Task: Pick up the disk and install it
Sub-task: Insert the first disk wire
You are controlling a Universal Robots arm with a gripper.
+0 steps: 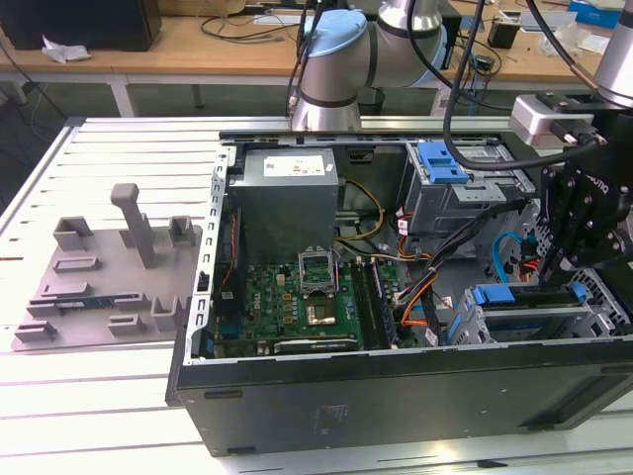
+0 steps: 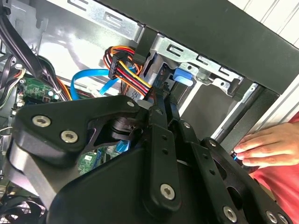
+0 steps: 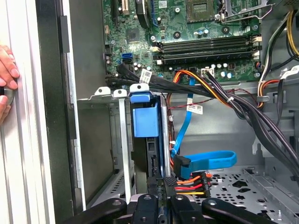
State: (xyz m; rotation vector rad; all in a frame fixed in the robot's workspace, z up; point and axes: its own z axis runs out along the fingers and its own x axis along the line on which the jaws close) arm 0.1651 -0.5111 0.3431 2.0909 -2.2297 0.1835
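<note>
The disk (image 3: 145, 119) stands on edge in the drive cage (image 3: 105, 93) at the case's front corner, with the gripper (image 3: 157, 184) right at its near end. You cannot tell whether the jaws are clamped on it or only resting against it.

Treat it as a stiff, dense metal slab with delicate insides, so avoid knocks. Take it by the flat faces or plastic rails, not the connector end.

Its long axis runs along the cage. The blue tab end points toward the motherboard (image 3: 196, 28), to the exterior view's left.
</note>
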